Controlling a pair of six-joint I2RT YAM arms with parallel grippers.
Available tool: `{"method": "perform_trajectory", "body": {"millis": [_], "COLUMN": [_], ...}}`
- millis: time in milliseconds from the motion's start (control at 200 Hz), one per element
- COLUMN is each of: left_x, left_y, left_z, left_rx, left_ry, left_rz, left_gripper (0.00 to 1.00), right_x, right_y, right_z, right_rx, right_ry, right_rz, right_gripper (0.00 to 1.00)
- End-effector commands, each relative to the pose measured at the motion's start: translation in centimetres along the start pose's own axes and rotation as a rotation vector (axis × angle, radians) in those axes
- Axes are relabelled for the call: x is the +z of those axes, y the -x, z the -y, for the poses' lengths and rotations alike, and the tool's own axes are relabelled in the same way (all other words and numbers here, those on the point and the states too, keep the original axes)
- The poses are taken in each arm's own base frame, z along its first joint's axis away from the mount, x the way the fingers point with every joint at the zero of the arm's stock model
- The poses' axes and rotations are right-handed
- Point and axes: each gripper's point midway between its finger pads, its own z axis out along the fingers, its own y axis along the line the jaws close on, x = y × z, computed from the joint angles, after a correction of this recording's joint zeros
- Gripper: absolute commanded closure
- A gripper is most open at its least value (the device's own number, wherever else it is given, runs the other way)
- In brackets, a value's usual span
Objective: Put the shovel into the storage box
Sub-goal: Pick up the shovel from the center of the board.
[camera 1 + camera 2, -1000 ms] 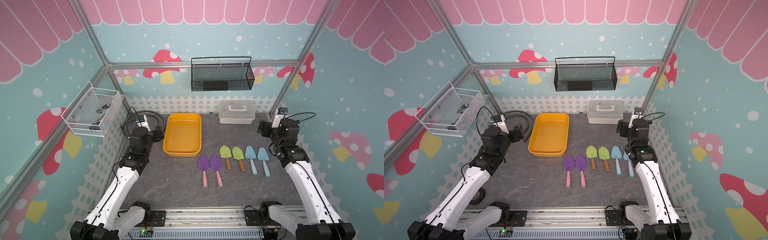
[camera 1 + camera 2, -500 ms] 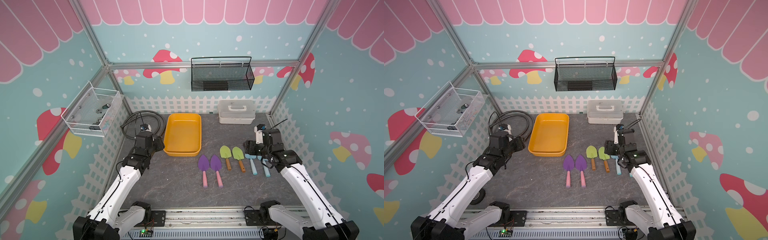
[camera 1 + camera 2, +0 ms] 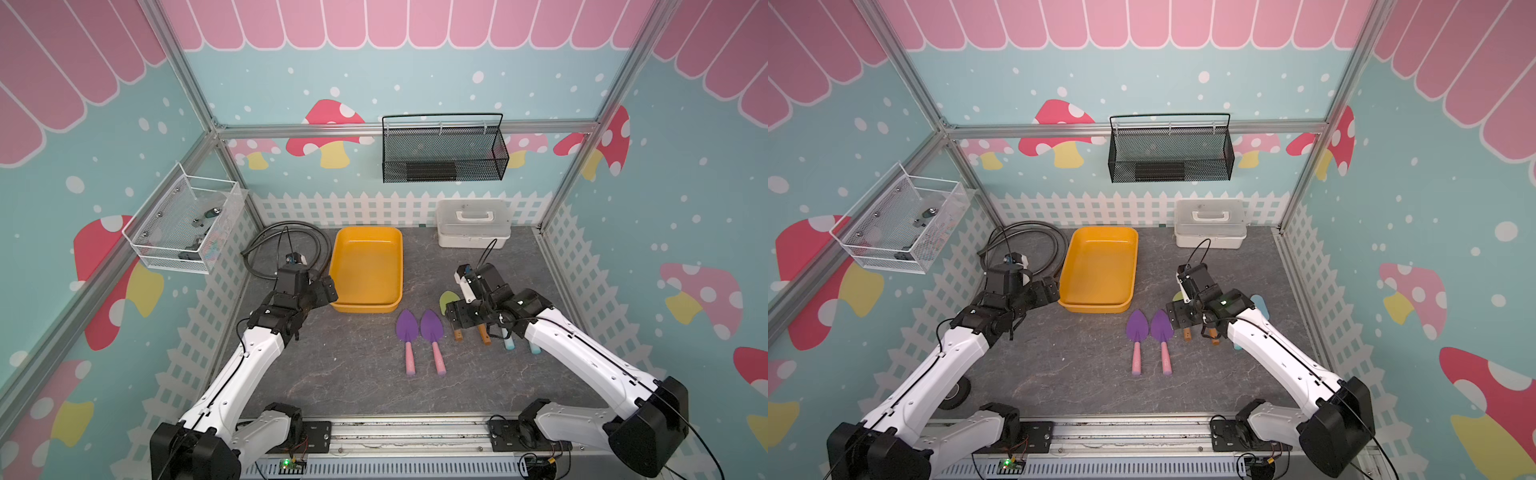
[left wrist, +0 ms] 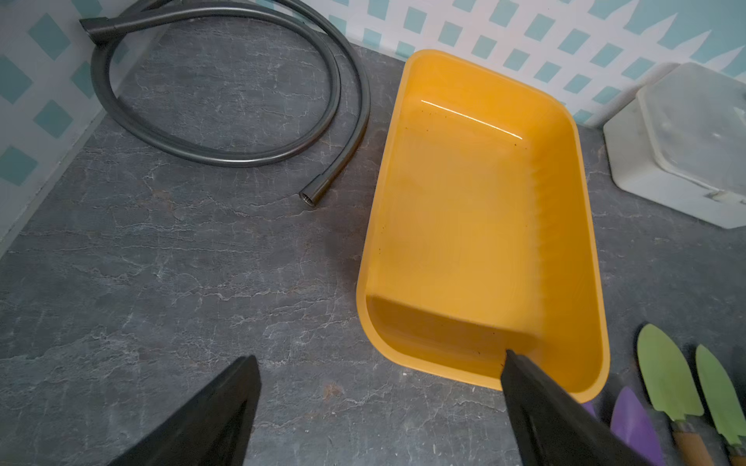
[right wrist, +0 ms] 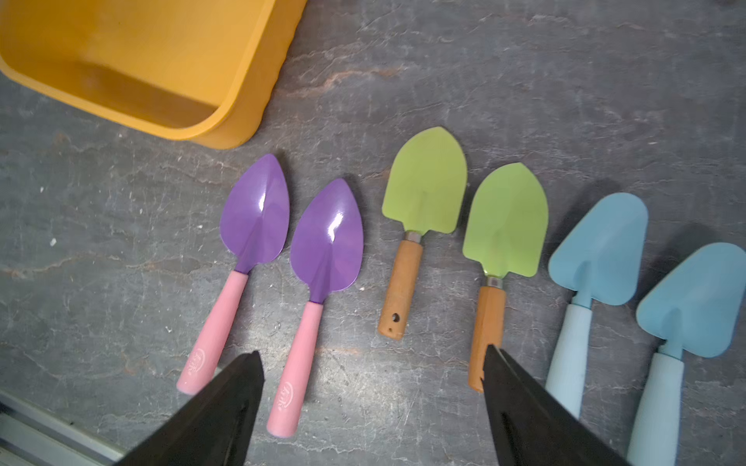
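The storage box [image 3: 365, 266] is a lidless yellow-orange tub at the back middle, with nothing in it [image 4: 484, 226]. In front of it and to its right, several shovels lie in a row: two purple with pink handles [image 5: 255, 214] [image 5: 327, 238], two green with wooden handles [image 5: 424, 181] [image 5: 506, 222], two light blue [image 5: 601, 246] [image 5: 694, 298]. My right gripper [image 3: 461, 316] hovers open over the green pair and holds nothing [image 5: 373, 353]. My left gripper [image 3: 322, 291] is open and empty beside the box's near left corner [image 4: 379, 357].
A white lidded case [image 3: 473, 224] stands at the back right. A grey hose [image 4: 226, 101] is coiled at the back left. A black mesh basket [image 3: 444, 153] hangs on the back wall, a white wire basket [image 3: 187, 224] on the left wall.
My right arm has swung in from the back right and come down over the green shovels. My left arm has come forward and in, to the box's near left corner.
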Motion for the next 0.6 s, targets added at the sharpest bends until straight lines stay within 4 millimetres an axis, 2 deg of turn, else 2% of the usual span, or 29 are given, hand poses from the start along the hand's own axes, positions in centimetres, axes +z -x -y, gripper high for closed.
{"method": "perform_trajectory", "body": {"millis": [0, 120, 215, 320, 595], "left_x": [-0.2, 0.1, 0.1, 0.1, 0.1], "left_y": [-0.1, -0.3, -0.3, -0.3, -0.4], "left_z": [0.5, 0.6, 0.4, 0.2, 0.1], "left_rx": [-0.004, -0.004, -0.005, -0.006, -0.006], "left_ry": [-0.015, -0.018, -0.011, 0.0, 0.006], "left_rz": [-0.027, -0.037, -0.035, -0.031, -0.031], "left_gripper": [0.15, 0.19, 0.09, 0.08, 0.07], "right_x": [-0.2, 1.0, 2.3, 3.8, 5.3], "right_y": [0.2, -0.7, -1.9, -3.4, -5.4], "right_z": [-1.2, -4.7, -7.0, -9.0, -11.9], "right_rx": [-0.018, -0.093, -0.161, -0.207, -0.267], "right_ry": [-0.009, 0.033, 0.035, 0.043, 0.052], "right_rz": [-0.01, -0.061, -0.113, -0.168, -0.216], "right_gripper": [0.14, 0.18, 0.18, 0.19, 0.22]}}
